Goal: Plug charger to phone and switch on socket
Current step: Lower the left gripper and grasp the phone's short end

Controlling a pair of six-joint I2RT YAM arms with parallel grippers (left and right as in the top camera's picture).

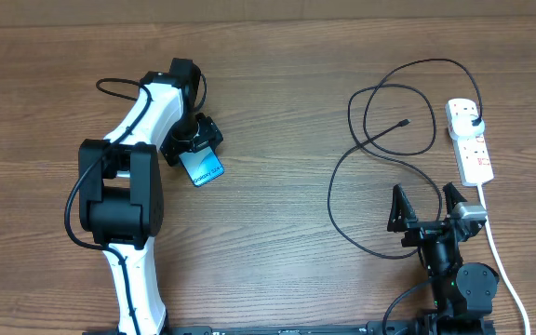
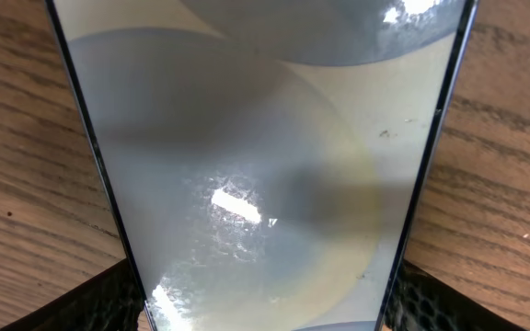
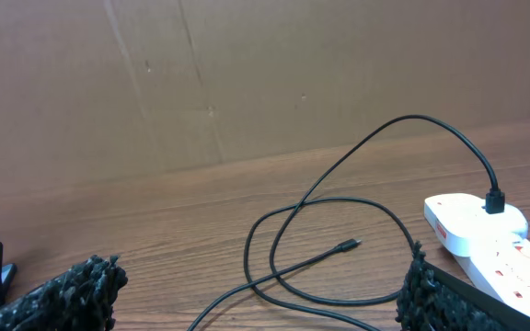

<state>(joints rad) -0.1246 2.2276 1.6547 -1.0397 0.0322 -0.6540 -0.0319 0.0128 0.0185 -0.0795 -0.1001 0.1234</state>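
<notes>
The phone [image 1: 202, 167] lies flat on the table [image 1: 277, 279], directly under the left gripper [image 1: 198, 149]. In the left wrist view its pale glass fills the space between the two fingers [image 2: 99, 303], one just outside each long edge. Whether the pads are pressing on those edges or only bracketing them, I cannot tell.

The charger [image 1: 380, 140] lies in loose loops ahead of the right gripper [image 1: 423, 197], well apart from the phone. Its connector tip [image 3: 348, 245] rests free on the wood, straight ahead of that gripper and plugged into nothing. Its plug head [image 3: 495, 199] is already seated in the far end of the socket [image 1: 473, 149], which lies ahead and to the right of the right gripper. The strip's white cord [image 1: 499, 256] trails back past the gripper's right side. The right gripper's fingers are spread wide with nothing between them.

So one link is made, plug head in strip. Left to do, as I judge it: bring phone and tip together, seat the tip in the phone's port, then press the red switch. Its setting is too small to read.
</notes>
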